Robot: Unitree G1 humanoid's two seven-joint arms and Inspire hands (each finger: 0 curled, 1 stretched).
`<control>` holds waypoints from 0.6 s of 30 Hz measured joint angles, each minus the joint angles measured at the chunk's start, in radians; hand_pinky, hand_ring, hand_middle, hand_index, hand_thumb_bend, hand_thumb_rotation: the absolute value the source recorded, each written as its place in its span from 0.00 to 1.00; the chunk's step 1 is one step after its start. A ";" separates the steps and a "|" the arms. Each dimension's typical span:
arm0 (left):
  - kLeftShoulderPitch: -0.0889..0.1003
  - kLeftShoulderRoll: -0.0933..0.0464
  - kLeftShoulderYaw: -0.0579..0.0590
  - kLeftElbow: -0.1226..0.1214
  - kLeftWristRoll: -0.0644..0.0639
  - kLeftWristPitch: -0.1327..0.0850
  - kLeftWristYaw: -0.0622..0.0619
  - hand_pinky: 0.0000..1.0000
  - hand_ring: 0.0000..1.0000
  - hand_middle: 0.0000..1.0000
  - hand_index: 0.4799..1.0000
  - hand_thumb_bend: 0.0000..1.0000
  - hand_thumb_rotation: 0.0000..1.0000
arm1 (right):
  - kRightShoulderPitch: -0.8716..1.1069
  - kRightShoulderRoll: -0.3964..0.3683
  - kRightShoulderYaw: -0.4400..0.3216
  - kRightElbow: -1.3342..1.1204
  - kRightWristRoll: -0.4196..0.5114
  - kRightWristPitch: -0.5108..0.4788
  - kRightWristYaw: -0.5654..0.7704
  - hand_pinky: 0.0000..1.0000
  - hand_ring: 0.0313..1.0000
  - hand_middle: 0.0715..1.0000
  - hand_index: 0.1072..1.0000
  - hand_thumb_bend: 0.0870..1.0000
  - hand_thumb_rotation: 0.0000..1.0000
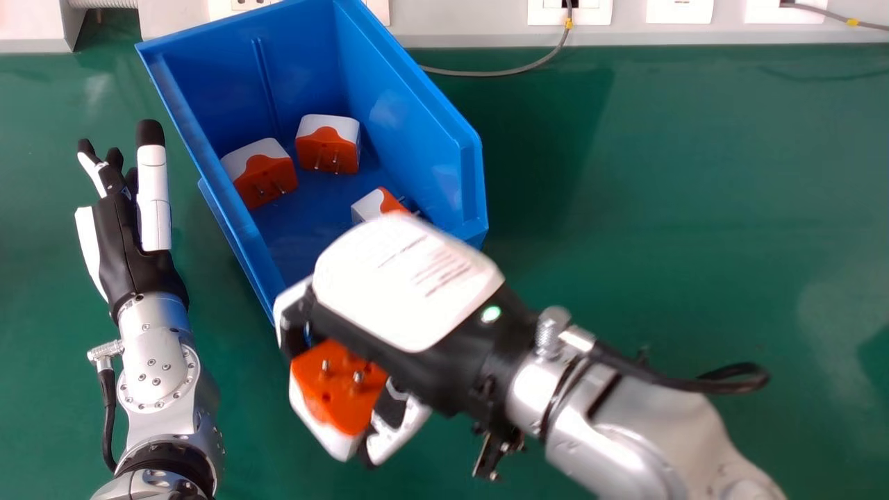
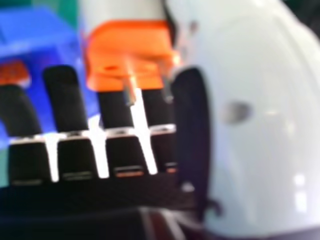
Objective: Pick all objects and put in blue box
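Above the green worktop [image 1: 660,208], by the blue box [image 1: 427,118], fingers [image 2: 63,97] of the right hand [image 1: 410,278] grip an adapter [image 1: 337,392], likely light, rigid, slippery; best taken by its sides, off the pins [image 1: 358,377].

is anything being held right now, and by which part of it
The right hand holds an orange and white plug adapter by its sides, between thumb and fingers, its pronged face uncovered.
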 measured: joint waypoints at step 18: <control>0.000 0.001 -0.009 0.000 0.001 0.000 0.008 0.93 0.98 1.00 1.00 0.96 0.90 | -0.245 0.045 -0.144 0.228 -0.071 -0.066 -0.387 0.14 0.19 0.43 0.42 0.48 0.00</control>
